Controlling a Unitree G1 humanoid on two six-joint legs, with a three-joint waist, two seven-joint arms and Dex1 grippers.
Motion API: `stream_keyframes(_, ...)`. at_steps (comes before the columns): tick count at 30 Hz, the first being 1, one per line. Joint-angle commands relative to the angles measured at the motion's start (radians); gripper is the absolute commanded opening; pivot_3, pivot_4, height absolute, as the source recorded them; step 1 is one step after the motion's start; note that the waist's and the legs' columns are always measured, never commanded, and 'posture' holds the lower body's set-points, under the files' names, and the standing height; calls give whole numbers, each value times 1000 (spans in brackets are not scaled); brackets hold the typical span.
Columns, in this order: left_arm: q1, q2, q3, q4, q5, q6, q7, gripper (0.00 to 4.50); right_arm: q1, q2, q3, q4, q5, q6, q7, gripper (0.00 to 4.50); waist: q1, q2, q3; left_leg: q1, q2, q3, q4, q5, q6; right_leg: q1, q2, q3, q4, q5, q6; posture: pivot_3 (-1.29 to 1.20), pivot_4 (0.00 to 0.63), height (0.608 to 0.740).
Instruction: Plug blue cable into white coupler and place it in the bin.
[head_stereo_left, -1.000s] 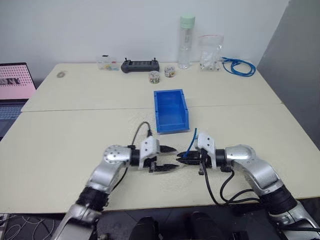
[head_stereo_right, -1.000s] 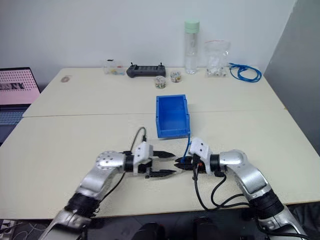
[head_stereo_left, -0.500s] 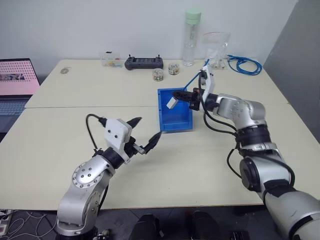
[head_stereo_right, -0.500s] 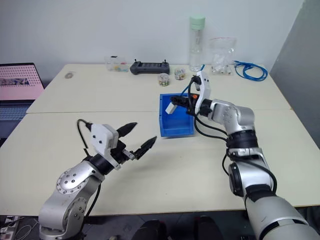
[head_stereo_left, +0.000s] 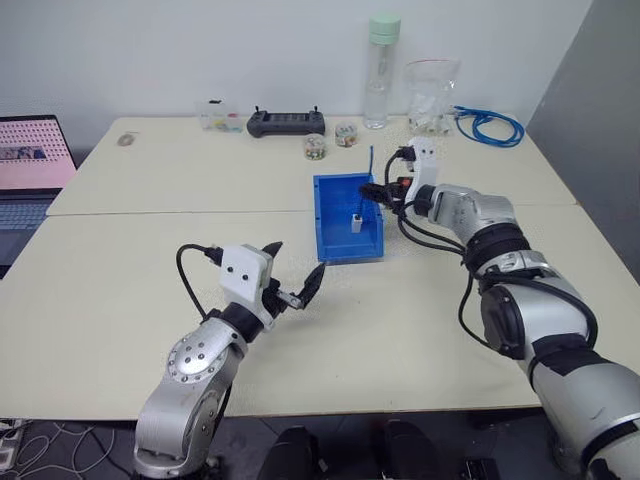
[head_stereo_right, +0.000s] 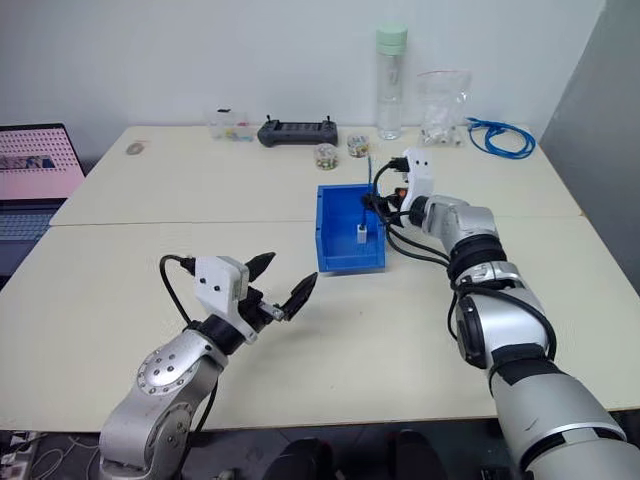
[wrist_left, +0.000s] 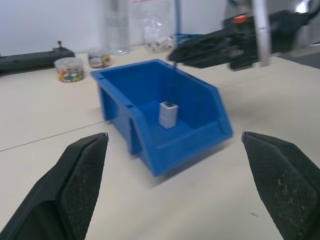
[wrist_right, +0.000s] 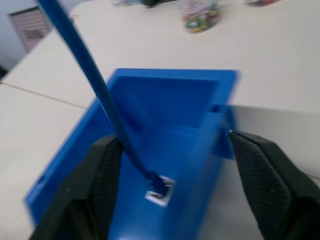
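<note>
Beige worktop against a white wall, laptop at the 9 o'clock edge, bottle, black controller, small jars and a coiled blue cable bundle along the 12 o'clock side. Bin sits mid-worktop. White coupler stands upright on the bin floor, blue cable plugged into its top and rising straight up. Right tool hovers at the bin's 3 o'clock rim, fingers spread, cable running up between them, apparently not gripped; coupler just below the fingertips. Left tool near the 7 o'clock side of the bin, fingers spread wide, empty, well apart from the coupler.
</note>
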Motion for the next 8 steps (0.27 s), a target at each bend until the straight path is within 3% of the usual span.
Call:
stream_keyframes(1,-32,-14,27,52,24,-9,54,4500,259,-121,-21,-648,74,208,11,3917,16,0,0,-3,0,-2,2,0,0,0,0,-2,-1,0,0,0,150,740)
stream_keyframes(4,-22,-11,33,75,45,-34,70,4500,501,-119,-71,-1164,193,398,-76,3917,13,1,0,-9,0,-1,1,0,-1,-5,-2,-1,-1,-1,3,0,150,740)
stream_keyframes(8,5,-21,64,113,56,-60,94,4500,763,-52,-68,-1496,167,390,-209,3917,-8,1,0,-11,1,0,0,0,-1,-10,-1,2,1,-2,3,0,150,740)
